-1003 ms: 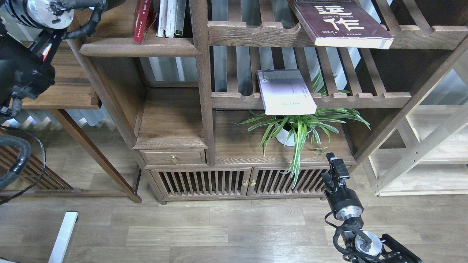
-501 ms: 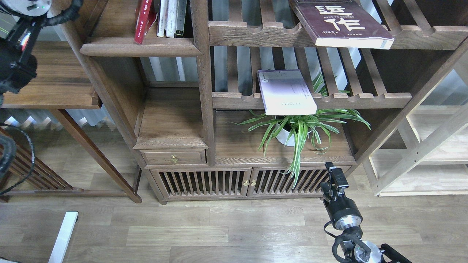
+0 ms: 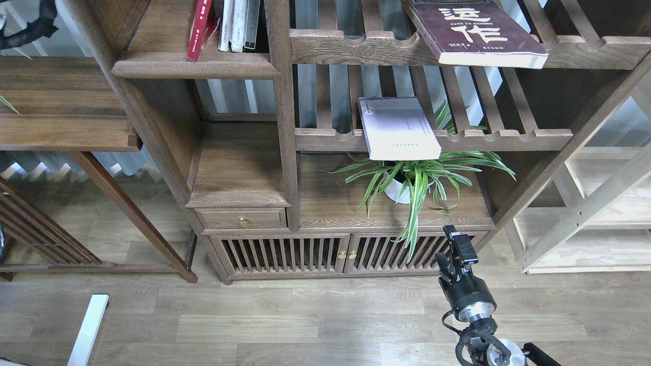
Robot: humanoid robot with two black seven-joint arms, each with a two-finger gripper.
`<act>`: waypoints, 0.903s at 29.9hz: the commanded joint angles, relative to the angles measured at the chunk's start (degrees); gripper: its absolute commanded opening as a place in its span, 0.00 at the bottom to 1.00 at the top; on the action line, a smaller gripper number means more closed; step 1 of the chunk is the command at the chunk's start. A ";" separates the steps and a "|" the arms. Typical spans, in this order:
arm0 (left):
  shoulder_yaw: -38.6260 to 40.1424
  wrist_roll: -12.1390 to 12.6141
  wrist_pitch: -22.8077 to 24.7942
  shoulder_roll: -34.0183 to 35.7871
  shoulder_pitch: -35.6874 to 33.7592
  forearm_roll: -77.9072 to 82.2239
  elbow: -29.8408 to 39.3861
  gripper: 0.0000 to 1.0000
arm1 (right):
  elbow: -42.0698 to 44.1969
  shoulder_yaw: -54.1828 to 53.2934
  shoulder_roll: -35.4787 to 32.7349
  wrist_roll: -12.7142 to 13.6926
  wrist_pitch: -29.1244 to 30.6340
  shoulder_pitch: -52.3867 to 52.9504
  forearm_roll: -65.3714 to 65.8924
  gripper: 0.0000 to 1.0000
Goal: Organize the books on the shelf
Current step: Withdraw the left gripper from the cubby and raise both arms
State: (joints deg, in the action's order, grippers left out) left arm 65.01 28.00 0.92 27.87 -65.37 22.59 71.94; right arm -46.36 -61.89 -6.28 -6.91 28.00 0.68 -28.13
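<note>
The red book (image 3: 200, 29) leans against several upright white and dark books (image 3: 237, 25) on the solid dark-brown shelf (image 3: 193, 67) at the top left. On the upper slatted rack lies the maroon book (image 3: 473, 30) with white characters, jutting over the front rail. One rack lower, the pale lavender book (image 3: 399, 128) lies flat and also overhangs its rail. My right gripper (image 3: 454, 245) hangs low in front of the cabinet doors, far below all the books; it is dark and small, and its fingers stand open. Only a bit of black cable (image 3: 25, 25) of my left arm shows.
A potted spider plant (image 3: 407, 178) stands under the lavender book, leaves drooping towards my right gripper. A small drawer (image 3: 241, 218) and slatted doors (image 3: 305, 252) lie below. A dark side table (image 3: 61, 101) is at left and a light wooden unit (image 3: 600, 203) at right.
My left arm has pulled up and out of view at the upper left. My right gripper has sunk a little and shifted left. The books have not moved.
</note>
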 commanded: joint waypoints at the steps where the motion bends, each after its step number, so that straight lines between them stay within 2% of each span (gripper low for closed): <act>1: 1.96 0.00 0.13 0.16 1.56 0.00 1.01 0.98 | -2.42 0.28 -2.41 0.14 0.00 -1.29 0.09 1.00; 17: 13.39 0.00 1.19 0.34 3.75 -2.80 2.95 0.99 | -6.29 -0.42 -2.95 0.14 0.00 -0.86 0.09 1.00; 23: 13.83 0.00 1.19 0.43 4.90 -8.26 3.56 0.99 | -6.29 -0.86 -2.25 0.23 0.00 0.20 1.49 1.00; 27: 14.10 0.00 1.53 -0.54 9.10 -9.66 6.10 0.99 | -6.38 -1.21 -3.03 0.23 0.00 0.02 1.67 1.00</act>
State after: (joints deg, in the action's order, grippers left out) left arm 78.89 28.00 2.12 28.13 -59.15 14.06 76.24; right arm -52.67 -62.87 -8.78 -6.69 28.00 0.80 -26.58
